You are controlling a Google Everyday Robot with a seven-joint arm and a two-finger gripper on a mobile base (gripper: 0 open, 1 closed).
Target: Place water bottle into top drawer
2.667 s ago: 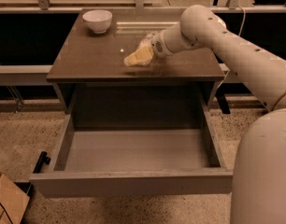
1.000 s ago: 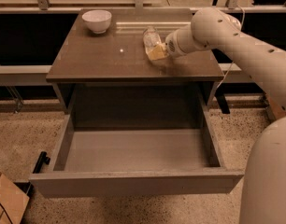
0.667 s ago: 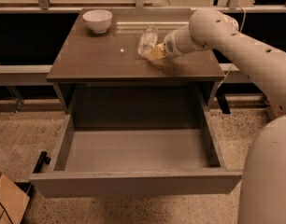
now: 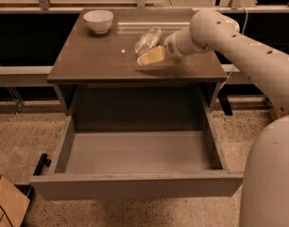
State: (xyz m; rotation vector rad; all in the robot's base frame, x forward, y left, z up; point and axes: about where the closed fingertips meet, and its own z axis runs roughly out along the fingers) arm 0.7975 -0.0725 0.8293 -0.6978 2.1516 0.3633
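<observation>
The water bottle (image 4: 147, 40), clear and crinkled, is tilted over the right half of the table top (image 4: 88, 60). My gripper (image 4: 141, 54) is open beside it. One beige finger (image 4: 152, 56) shows under the bottle, and the other is hidden behind it. The arm reaches in from the right. The top drawer (image 4: 135, 152) is pulled fully open below the table's front edge, and its smooth grey floor is bare. The gripper and bottle are above the table, behind the drawer opening.
A white bowl (image 4: 98, 21) stands at the table's back left corner. A metal rail and dark shelving run behind the table. A cardboard box (image 4: 5, 205) lies on the speckled floor at the lower left. My robot body (image 4: 269, 174) fills the lower right.
The gripper moved right to the bottle. Since then it has shifted slightly left, and the bottle now tilts more. The drawer and bowl have not moved.
</observation>
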